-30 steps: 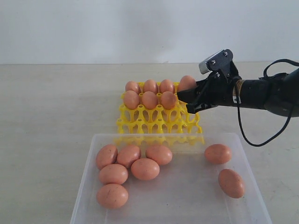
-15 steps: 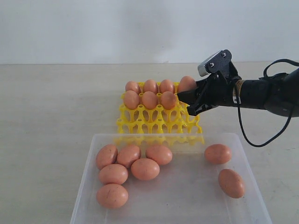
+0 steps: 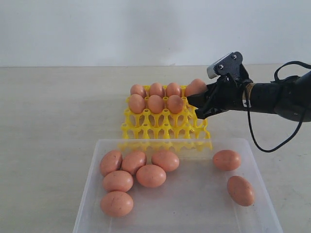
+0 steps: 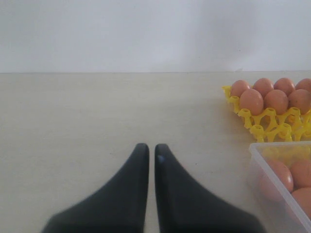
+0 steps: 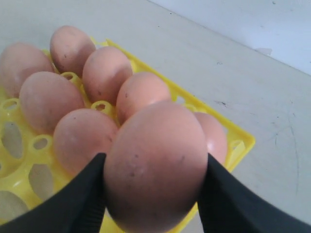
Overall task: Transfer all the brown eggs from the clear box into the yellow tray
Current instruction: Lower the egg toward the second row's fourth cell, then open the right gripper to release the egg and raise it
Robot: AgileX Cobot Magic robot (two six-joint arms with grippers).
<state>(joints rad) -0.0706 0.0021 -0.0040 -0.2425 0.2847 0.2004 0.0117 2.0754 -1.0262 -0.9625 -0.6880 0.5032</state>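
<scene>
Brown eggs (image 3: 150, 175): eight in clear box (image 3: 204, 206), lower frame; seven in yellow tray (image 3: 165, 127), centre, the seventh partly hidden in the exterior view; one clamped by right gripper (image 5: 154, 167). Left gripper (image 4: 151, 151) nearly closed, empty.

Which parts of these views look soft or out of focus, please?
Left wrist view: the claw is blurred near the lens, the yellow tray sharper. Right wrist view: the held brown egg looms large, slightly soft. Exterior view: evenly lit, sharp throughout.
</scene>
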